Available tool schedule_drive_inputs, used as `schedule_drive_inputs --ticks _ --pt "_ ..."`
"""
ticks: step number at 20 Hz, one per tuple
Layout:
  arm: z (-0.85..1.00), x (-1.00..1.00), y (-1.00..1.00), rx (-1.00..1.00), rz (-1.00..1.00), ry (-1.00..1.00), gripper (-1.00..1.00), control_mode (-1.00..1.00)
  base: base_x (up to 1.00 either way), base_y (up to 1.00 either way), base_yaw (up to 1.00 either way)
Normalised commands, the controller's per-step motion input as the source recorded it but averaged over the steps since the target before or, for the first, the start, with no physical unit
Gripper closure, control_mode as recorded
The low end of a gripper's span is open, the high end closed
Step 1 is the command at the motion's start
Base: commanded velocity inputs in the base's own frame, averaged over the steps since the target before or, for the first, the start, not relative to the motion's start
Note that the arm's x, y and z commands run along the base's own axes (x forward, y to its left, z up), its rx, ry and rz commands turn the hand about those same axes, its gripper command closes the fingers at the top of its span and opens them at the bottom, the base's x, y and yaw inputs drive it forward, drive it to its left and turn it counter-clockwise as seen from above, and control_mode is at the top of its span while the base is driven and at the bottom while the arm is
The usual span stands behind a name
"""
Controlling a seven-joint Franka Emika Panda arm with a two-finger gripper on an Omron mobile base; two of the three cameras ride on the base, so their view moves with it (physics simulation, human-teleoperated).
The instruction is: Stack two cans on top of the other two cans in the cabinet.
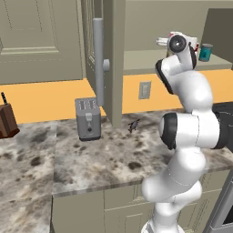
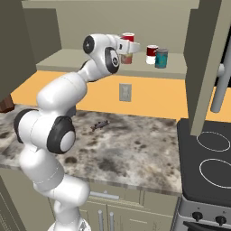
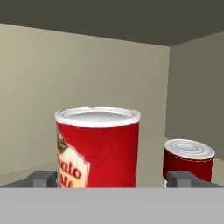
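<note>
The jaws stand wide apart, one dark tip on each side of the red can [image 3: 97, 146] and neither pressing on it, so the gripper [image 3: 114, 179] holds nothing. In the hand view the red can rises upright between the two tips, its silver rim level and its white-yellow label turned to the left. In the right base view the red can [image 2: 128, 37] sits on top of the brown can [image 2: 126, 57], which stands on the shelf [image 2: 67, 57] of the cabinet [image 2: 204, 63], near the shelf's front edge. To the right along the shelf, apart from that stack, stands the dark-red-and-white can [image 2: 152, 54], and just beside it, nearer the shelf's right end, the teal can [image 2: 161, 58] with its grey lid; both rest directly on the shelf. The cabinet door hangs open with its long grey bar handle [image 1: 98, 61] upright. Below, on the counter [image 1: 91, 159], a silver toaster [image 1: 88, 119] stands toward the back edge, and a small dark thing [image 2: 100, 125], too small to make out, lies near the wall.
</note>
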Motion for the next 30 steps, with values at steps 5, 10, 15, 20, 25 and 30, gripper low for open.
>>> schedule_drive_inputs --ticks 5,10,15,20,25,30 --pt "0.00 -0.09 0.09 0.07 -0.06 0.02 -1.00 -1.00 0.00 0.00 0.00" --pt "0.00 -0.01 0.10 0.04 -0.01 0.00 -1.00 -1.00 0.00 0.00 0.00" --pt "0.03 -0.23 0.03 0.06 0.00 0.00 -1.00 -1.00 0.00 0.00 0.00" --pt "0.05 -0.38 -0.01 0.04 -0.03 0.03 -1.00 -1.00 0.00 0.00 0.00" --pt "0.00 -0.31 -0.19 0.00 -0.02 0.08 -1.00 -1.00 0.00 0.00 0.00" --pt "0.00 -0.25 -0.31 0.00 0.00 0.05 -1.00 -1.00 0.00 0.00 0.00"
